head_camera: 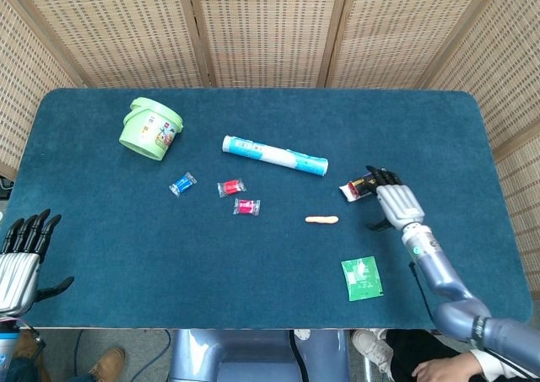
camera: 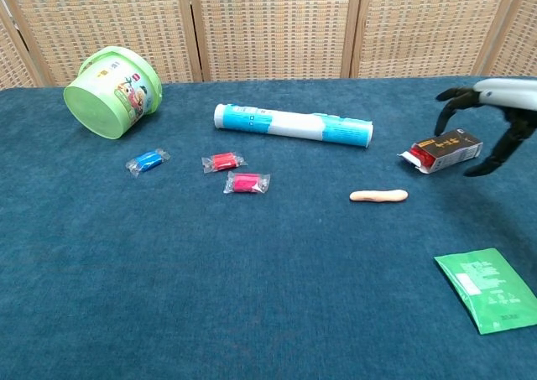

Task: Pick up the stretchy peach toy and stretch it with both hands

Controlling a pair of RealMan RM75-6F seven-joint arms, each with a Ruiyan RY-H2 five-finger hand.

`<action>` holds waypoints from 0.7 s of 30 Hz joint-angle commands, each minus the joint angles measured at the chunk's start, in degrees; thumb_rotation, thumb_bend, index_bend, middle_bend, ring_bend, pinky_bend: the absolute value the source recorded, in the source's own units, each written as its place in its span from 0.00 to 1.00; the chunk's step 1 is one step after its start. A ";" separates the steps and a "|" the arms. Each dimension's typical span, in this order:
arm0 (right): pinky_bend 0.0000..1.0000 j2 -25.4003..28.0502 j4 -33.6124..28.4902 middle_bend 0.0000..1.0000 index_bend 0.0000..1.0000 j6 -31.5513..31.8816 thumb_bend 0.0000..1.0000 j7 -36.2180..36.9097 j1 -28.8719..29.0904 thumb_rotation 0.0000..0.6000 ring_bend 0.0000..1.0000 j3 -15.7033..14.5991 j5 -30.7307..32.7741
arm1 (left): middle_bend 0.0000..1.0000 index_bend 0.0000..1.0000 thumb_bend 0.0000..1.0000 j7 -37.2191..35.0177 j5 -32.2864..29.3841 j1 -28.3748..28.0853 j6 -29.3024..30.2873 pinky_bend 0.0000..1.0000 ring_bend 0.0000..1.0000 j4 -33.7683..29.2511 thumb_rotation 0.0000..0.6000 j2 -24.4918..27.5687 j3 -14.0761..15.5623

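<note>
**Over the table's right side, a hand closes on the red and black packet**

Out on the blue cloth, the stretchy peach toy [head_camera: 321, 220] lies flat and untouched, a short pale strip near the middle-right of the table [head_camera: 253, 289]. The right hand [head_camera: 394, 201] is beyond it to the right, over the red and black packet, with fingers closing; the chest view shows it raised above the surface, fingertips pointing down. It looks posed for a grasp on the packet. The left hand [head_camera: 21, 255] waits at the near-left edge, fingers apart and empty, well apart from the action, so the two-handed stretch is some way off.

Now the clutter. The red and black packet [camera: 441, 150] sits right under the right hand's fingers, the thing they are closing on. The green sachet [camera: 487, 289] lies nearer the front edge. The blue and white tube [head_camera: 274, 155] runs behind the toy, clear of it. Two red candies [head_camera: 239, 196], a blue candy [head_camera: 181, 184] and the green bucket [head_camera: 150, 129] sit off to the left, no obstacle here.
</note>
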 commanded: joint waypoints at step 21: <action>0.00 -13.18 7.79 0.00 0.46 -0.21 0.44 -6.22 5.49 1.00 0.00 -2.04 6.58 | 0.00 0.00 0.00 2.10 -3.54 -1.49 -2.54 0.00 0.00 1.19 1.00 -1.63 -0.70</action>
